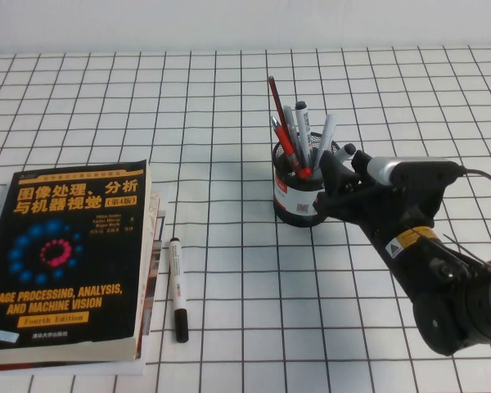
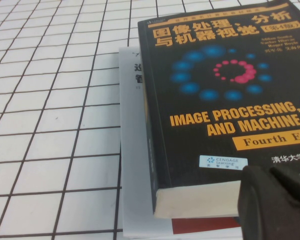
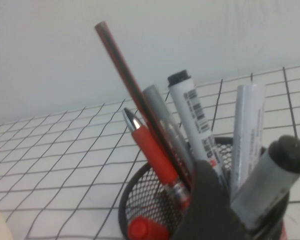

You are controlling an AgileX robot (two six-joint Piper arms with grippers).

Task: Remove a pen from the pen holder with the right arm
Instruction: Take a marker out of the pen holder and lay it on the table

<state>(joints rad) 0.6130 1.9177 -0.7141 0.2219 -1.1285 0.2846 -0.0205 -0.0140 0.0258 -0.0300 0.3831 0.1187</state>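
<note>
- Working here with the right gripper (image 1: 346,168), set in from the near right against the right rim of the pen holder (image 1: 297,203).
- Spread wide, pinching nothing yet.
- Straddling a grey marker (image 1: 344,152) with a black cap, leaning out over the holder's right rim. From the right wrist view, it sits just beside one dark finger (image 3: 205,200); cannot tell whether touching.
- Standing right of centre on the gridded table (image 1: 229,98): a black mesh cup, packed with a red pen (image 1: 288,149), a dark red pencil (image 1: 276,98), a white marker (image 1: 303,123) and a few more.
- Judged light and stiff: a smooth plastic barrel, probably slippery, unlikely to crush under a modest squeeze.
- Best taken on the barrel just below the cap, above the rim and clear of the neighbouring pens.
- Better drawn out along its own lean than straight up, to avoid snagging the others.
- Worth watching the cup too: likely light enough to tip or slide if dragged.
- Parked on the left: the left gripper (image 2: 277,200), hanging over the near edge of a black textbook (image 1: 65,254); open or closed cannot be told.
- Lying flat between textbook and holder, well apart from the holder: a loose marker (image 1: 177,286), not involved.
</note>
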